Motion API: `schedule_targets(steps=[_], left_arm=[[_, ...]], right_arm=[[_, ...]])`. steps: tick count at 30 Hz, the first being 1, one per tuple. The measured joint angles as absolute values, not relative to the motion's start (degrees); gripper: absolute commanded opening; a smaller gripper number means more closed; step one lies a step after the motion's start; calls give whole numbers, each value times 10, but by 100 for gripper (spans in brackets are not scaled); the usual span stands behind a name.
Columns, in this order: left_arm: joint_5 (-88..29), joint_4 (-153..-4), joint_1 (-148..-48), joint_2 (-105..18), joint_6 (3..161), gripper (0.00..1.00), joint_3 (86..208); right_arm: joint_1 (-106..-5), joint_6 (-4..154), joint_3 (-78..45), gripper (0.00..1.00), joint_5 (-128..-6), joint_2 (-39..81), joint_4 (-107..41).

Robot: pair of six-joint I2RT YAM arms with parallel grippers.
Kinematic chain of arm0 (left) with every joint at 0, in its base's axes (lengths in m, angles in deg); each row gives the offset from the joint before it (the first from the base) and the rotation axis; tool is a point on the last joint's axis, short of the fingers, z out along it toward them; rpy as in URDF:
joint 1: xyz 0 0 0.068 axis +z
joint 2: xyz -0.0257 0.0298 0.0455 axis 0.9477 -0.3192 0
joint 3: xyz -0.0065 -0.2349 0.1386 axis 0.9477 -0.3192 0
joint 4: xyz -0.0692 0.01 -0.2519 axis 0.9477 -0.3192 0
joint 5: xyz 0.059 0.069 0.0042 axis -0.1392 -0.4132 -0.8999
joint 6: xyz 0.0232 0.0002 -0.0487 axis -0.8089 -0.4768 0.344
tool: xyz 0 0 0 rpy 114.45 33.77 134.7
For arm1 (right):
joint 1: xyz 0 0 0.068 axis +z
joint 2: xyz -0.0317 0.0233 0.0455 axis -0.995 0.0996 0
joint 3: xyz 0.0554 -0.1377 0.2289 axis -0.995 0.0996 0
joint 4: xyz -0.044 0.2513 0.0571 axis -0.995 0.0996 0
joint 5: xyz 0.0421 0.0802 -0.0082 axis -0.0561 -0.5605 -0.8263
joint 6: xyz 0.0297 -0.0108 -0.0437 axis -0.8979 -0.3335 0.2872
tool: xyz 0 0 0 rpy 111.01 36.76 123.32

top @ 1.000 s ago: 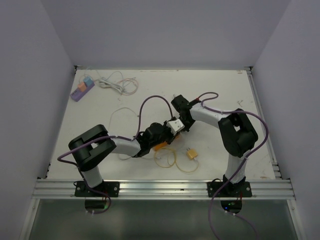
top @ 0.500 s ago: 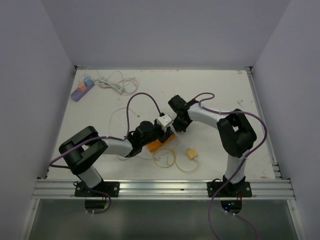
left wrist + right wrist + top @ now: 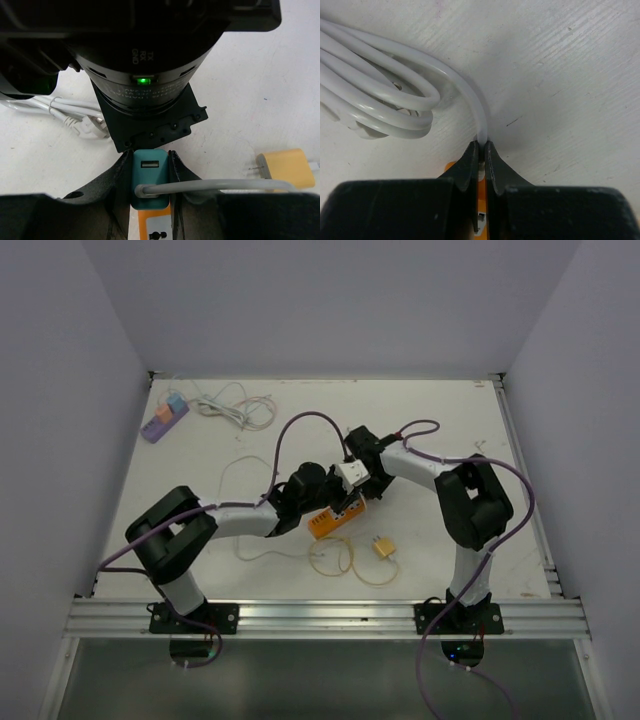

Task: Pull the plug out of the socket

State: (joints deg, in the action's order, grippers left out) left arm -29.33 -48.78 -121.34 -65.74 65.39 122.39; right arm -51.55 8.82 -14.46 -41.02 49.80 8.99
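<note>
Near the table's middle, the left gripper (image 3: pixel 150 165) clamps the teal plug (image 3: pixel 150 176), which is pulled off and held above the orange socket (image 3: pixel 330 522). At its 2 o'clock, the right gripper (image 3: pixel 481 146) is pinched closed on the white cable (image 3: pixel 479 117). A yellow plug (image 3: pixel 383 547) lies at the socket's 4 o'clock.

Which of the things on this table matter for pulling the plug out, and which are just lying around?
In the job: teal plug, pinched by left gripper; orange socket strip; white cable, pinched by right gripper.
Lying about: yellow plug; purple power strip and its white cord, far left corner.
</note>
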Motion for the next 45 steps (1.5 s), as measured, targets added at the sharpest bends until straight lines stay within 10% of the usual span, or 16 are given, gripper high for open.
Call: schedule_targets(steps=[21,35,45], left_arm=[[-341,-473,-1182,-486,704,0,1135],[-350,-471,-1181,-580,772,7,1102],[-409,-496,-1181,-614,764,36,1135]], right_arm=[[-528,116,-148,0,-411,499,89],[-586,179,-147,39,-406,497,84],[-589,226,-124,43,-376,428,92]])
